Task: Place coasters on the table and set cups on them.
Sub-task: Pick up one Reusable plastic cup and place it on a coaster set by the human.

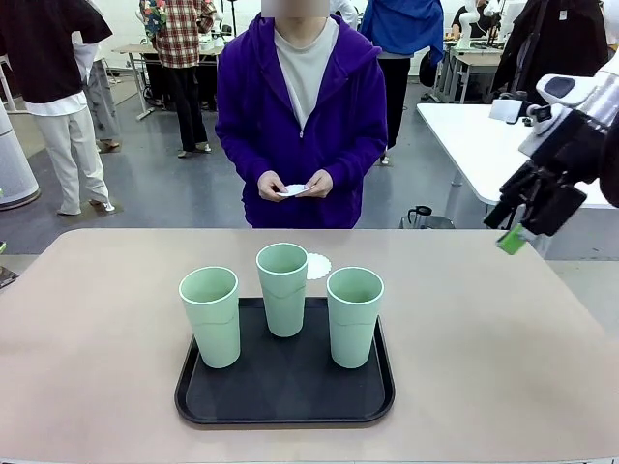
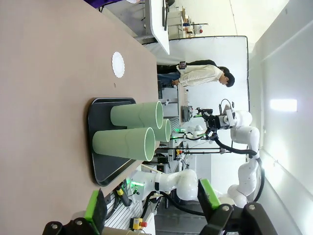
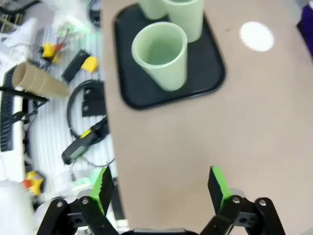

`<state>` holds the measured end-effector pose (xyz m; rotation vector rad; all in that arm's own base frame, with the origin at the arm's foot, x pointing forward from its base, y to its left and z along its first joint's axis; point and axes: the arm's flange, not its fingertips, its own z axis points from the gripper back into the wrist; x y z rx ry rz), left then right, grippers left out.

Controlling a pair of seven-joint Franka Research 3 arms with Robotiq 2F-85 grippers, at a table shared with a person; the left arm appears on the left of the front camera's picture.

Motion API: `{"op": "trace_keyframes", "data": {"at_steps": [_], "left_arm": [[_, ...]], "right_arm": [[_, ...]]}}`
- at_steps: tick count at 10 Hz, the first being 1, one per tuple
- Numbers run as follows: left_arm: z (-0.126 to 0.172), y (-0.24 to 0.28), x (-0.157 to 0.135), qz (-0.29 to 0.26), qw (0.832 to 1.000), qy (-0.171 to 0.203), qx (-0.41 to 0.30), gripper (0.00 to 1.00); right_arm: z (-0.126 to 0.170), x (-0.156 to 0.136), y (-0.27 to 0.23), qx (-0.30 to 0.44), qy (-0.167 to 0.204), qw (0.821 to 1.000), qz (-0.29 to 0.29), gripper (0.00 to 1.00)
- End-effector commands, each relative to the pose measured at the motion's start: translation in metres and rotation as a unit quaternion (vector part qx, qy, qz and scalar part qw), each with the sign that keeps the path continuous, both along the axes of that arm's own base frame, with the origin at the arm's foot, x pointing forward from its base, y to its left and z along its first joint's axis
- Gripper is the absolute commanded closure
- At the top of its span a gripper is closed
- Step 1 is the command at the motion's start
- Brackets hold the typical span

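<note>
The right gripper (image 3: 160, 188) is hanging above the bare table (image 3: 195, 132) at the bottom of its wrist view. Its two green pads are standing wide apart, with nothing between them. In the front view it is floating at the right edge of the frame and touching nothing. The left gripper (image 2: 151, 203) is also standing wide open and empty at the bottom of its view.

The three cups (image 1: 282, 288) are standing close together on the black tray (image 1: 280, 411) in the lower middle of the front picture. One coaster (image 1: 318, 265) is lying on the table just behind the middle cup. The person's hands (image 1: 295, 186) are holding something white, probably more coasters.

So I judge that the coaster step is going on. The next move is calling for a gripper to grasp one cup by its wall and set it upright, centred on the free coaster.
</note>
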<state>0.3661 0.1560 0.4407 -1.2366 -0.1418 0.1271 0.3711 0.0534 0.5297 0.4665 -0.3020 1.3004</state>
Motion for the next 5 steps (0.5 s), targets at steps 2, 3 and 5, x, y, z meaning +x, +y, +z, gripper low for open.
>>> {"op": "trace_keyframes", "data": {"at_steps": [2, 3, 5], "left_arm": [[0.001, -0.001, 0.0, 0.001, 1.0, -0.004, -0.005, 0.0], [0.001, -0.001, 0.0, 0.001, 1.0, -0.004, -0.005, 0.0], [0.001, -0.001, 0.0, 0.001, 1.0, -0.004, -0.005, 0.0]], "right_arm": [[-0.019, -0.014, 0.002, 0.065, -0.019, 0.998, -0.018, 0.0], [-0.005, -0.002, 0.006, 0.012, -0.015, 1.0, -0.008, 0.0], [-0.005, -0.002, 0.006, 0.012, -0.015, 1.0, -0.008, 0.0]]}}
